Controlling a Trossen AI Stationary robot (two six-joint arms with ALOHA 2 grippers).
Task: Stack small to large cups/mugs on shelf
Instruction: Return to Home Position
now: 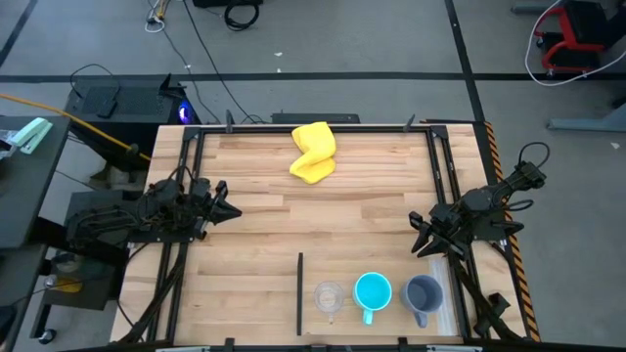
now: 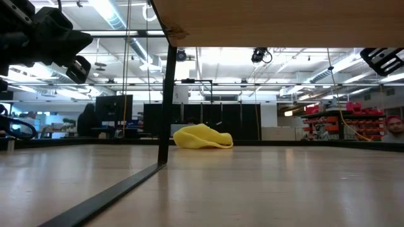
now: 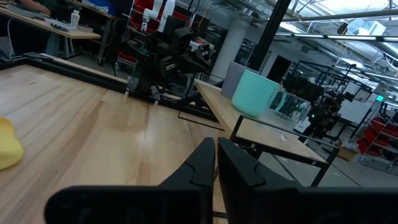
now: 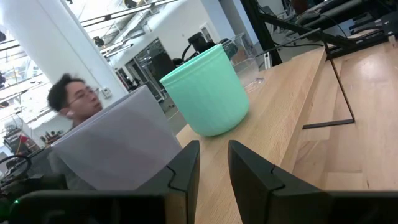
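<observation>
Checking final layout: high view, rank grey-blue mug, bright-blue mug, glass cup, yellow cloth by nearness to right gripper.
1. grey-blue mug, beside right gripper, row's right end
2. bright-blue mug, row's middle
3. glass cup, row's left end
4. yellow cloth, alone, opposite side

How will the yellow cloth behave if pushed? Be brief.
The yellow cloth lies crumpled in soft folds, so it is probably floppy and would bunch rather than slide whole. It looks light; on the flat wooden table it should not roll.

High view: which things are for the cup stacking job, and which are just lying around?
For the job: small clear glass cup, bright-blue handled mug, grey-blue handled mug, all on the wooden shelf. Left pincer and right pincer wait at the sides.
Just lying about: crumpled yellow cloth.
</observation>
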